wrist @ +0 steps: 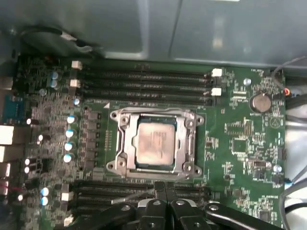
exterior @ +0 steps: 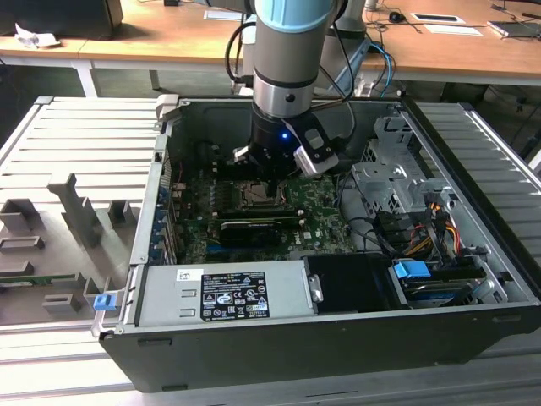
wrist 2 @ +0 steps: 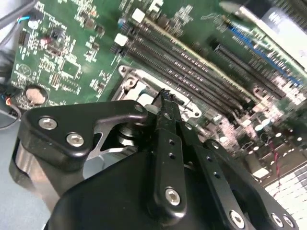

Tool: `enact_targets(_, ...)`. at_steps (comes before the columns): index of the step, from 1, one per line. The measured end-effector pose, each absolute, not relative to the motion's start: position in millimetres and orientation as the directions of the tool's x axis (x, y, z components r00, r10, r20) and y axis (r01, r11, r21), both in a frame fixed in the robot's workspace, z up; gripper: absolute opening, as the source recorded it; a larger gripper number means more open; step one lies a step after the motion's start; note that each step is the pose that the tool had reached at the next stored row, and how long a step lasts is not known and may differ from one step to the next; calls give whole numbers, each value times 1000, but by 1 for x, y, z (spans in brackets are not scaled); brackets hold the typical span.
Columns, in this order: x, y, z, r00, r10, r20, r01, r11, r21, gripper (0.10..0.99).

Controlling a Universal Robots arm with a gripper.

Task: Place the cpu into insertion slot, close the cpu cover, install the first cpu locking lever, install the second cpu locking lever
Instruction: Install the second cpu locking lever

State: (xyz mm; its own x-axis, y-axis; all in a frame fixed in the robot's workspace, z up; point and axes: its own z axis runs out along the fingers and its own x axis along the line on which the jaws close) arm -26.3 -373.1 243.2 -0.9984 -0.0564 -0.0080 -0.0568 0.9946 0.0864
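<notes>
The cpu (wrist: 153,143), a pale silver square, lies flat in the insertion slot (wrist: 187,168) on the green board. The cpu cover (wrist: 123,139), a silver frame, lies down around it. My gripper (wrist: 165,188) hovers just off one edge of the socket, over the memory slots, with its black fingers pressed together and nothing between them. In the second wrist view the gripper (wrist 2: 166,99) stands close above the socket's rim (wrist 2: 128,81), with a bit of the cpu (wrist 2: 144,99) showing beside it. In the exterior view the gripper (exterior: 267,171) hangs over the insertion slot (exterior: 258,196) inside the open computer case.
Memory slots (wrist: 144,81) run along both sides of the socket. A long black card (exterior: 254,228), the power supply (exterior: 224,292), a drive cage (exterior: 389,182) and cables (exterior: 423,237) crowd the case. Grey fixtures (exterior: 76,211) stand at the exterior view's left.
</notes>
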Motion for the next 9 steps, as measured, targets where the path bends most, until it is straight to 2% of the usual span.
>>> enact_targets(9,-45,-377,241,-998,-68,-8,-68,994,88,106)
